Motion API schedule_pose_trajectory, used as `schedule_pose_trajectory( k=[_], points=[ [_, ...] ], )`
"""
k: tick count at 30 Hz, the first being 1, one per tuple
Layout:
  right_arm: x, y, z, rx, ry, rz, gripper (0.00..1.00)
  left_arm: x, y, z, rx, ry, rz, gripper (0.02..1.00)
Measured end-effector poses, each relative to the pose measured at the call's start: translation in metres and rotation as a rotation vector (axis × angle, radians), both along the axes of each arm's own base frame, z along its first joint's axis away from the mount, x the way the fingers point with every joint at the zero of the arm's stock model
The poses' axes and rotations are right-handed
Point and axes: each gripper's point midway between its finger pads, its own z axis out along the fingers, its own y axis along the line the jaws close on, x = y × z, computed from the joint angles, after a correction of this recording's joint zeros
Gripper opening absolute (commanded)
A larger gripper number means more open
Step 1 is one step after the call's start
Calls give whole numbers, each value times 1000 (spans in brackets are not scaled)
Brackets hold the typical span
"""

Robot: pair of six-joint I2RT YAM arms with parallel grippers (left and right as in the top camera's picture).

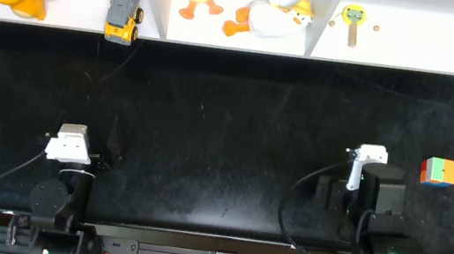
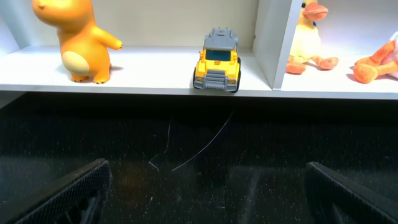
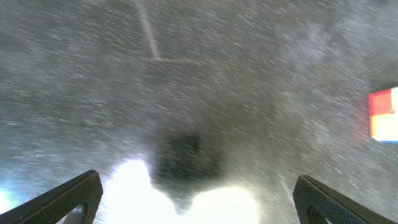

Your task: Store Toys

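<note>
In the top view, the colour cube (image 1: 438,172) sits alone on the black surface (image 1: 228,118), just beside the right arm (image 1: 382,198) on its outer side and well apart from the white shelf (image 1: 239,40). The likely trouble is a pinch landing on a corner, so the cube twists loose, or a careless placement knocking over the plush ducks (image 1: 253,8). In the left wrist view, the left gripper (image 2: 205,186) has its fingers spread and empty, facing the orange figure (image 2: 78,37) and the yellow truck (image 2: 217,60) on the shelf. In the right wrist view, the right gripper (image 3: 199,193) has its fingers parted and holds nothing. The cube lies off to one side, outside the fingers.
</note>
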Motion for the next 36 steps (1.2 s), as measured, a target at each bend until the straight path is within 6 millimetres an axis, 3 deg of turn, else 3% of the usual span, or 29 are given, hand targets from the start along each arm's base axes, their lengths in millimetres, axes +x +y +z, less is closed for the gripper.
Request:
schedule_pose_trajectory(
  k=[4, 10, 11, 12, 13, 14, 15, 19, 26, 30, 33, 36],
  points=[
    [21, 4, 8, 49, -65, -3, 996, 0, 0, 0, 0, 0, 0, 998],
    [29, -11, -13, 66, 38, -74, 998, 0, 0, 0, 0, 0, 0, 998],
    [33, -14, -14, 68, 48, -89, 886, 0, 0, 0, 0, 0, 0, 998],
    [38, -17, -12, 68, 51, -96, 592, 0, 0, 0, 0, 0, 0, 998],
    [46, -19, -8, 74, 39, -93, 448, 0, 0, 0, 0, 0, 0, 998],
    [56, -20, -2, 80, 23, -89, 524, 0, 0, 0, 0, 0, 0, 998],
    [64, -22, 4, 76, 16, -80, 993, 0, 0, 0, 0, 0, 0, 998],
    [86, -40, 20, 41, 25, -78, 996, 0, 0, 0, 0, 0, 0, 998],
    [83, -104, 22, -28, 92, -211, 996, 0, 0, 0, 0, 0, 0, 998],
    [57, -145, 19, -52, 141, -317, 998, 0, 0, 0, 0, 0, 0, 998],
    [28, -169, 13, -71, 208, -339, 998, 0, 0, 0, 0, 0, 0, 998],
    [13, -188, 13, -73, 208, -354, 998, 0, 0, 0, 0, 0, 0, 998]
  ],
)
